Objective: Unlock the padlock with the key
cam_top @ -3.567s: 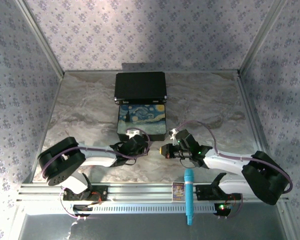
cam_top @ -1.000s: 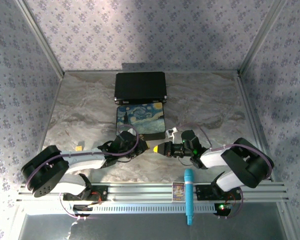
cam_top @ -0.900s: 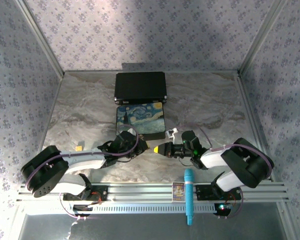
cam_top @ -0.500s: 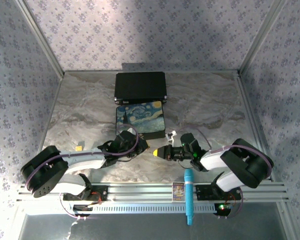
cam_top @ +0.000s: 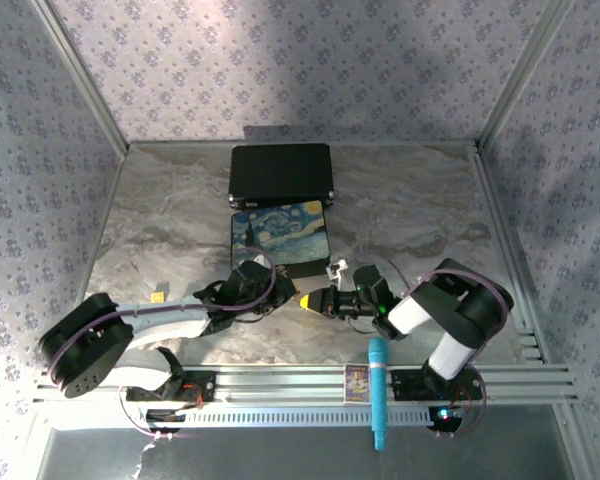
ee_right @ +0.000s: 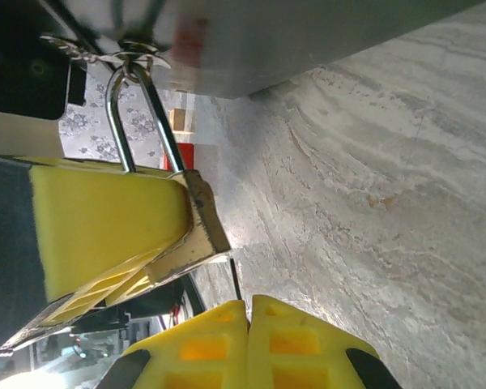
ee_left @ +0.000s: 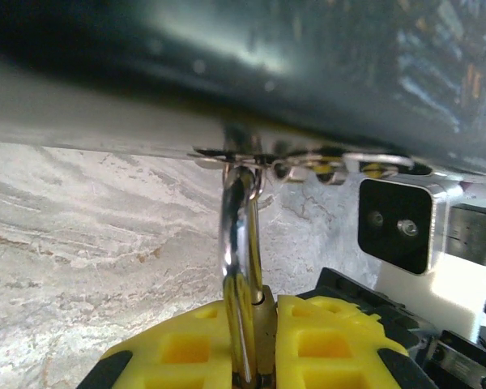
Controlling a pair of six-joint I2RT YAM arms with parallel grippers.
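In the left wrist view my left gripper [ee_left: 269, 312] is shut on the brass padlock [ee_left: 266, 324]. Its silver shackle [ee_left: 241, 227] runs up through the hasp of the painted box [cam_top: 280, 238]. The right wrist view shows the padlock [ee_right: 201, 217] beside the left gripper's yellow finger [ee_right: 105, 223]. My right gripper [ee_right: 249, 308] is shut on the thin key [ee_right: 235, 279], seen edge-on. The key's tip stands right at the padlock's bottom corner; I cannot tell whether it is in the keyhole. From above, the two grippers [cam_top: 280, 296] [cam_top: 316, 300] meet in front of the box.
A black case [cam_top: 280, 174] lies behind the painted box. A teal pen [cam_top: 378, 392] rests across the front rail. A small yellow cube [cam_top: 158, 296] sits on the marble tabletop just behind the left arm. Patterned walls close the sides.
The right arm has folded up and drawn in, and its gripper has crept slightly left toward the padlock. The left arm holds its place.
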